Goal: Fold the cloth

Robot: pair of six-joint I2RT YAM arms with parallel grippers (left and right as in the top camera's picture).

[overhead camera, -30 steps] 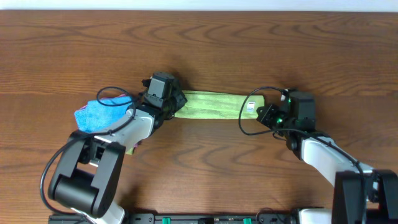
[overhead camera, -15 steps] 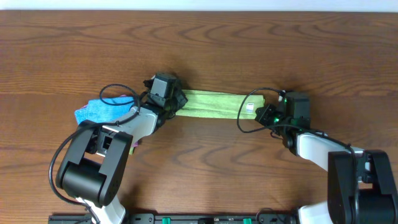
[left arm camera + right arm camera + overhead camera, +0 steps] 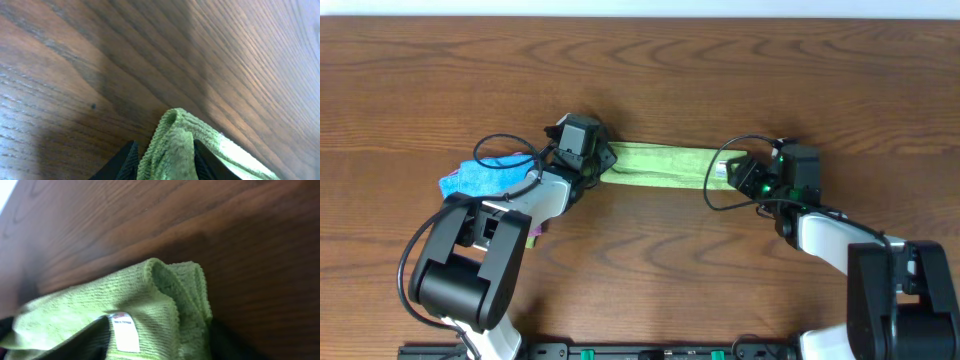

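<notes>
Since the earlier overhead frames the right gripper (image 3: 740,175) has barely moved, and the white tag still shows at its 9 o'clock side. The left gripper (image 3: 601,160) has barely shifted.

The lime-green textured microfibre cloth (image 3: 660,165) lies on the brown wood-grain table (image 3: 650,70), folded into a narrow strip. It runs from 9 to 3 o'clock, just above centre. We note one gripper at each end, left at the 9 o'clock end and right at the 3 o'clock end.

Left wrist view: the two dark fingers (image 3: 127,162) stand apart, and a rounded fold of the cloth fills the gap between them. We cannot tell whether they press on it.

Right wrist view: the jaws stand wide, and the doubled corner of the cloth lies slack between them. The small white sewn-in tag (image 3: 124,335) faces up.

A crumpled blue cloth (image 3: 470,180) sits at 8 o'clock of the left gripper, partly under that arm.
</notes>
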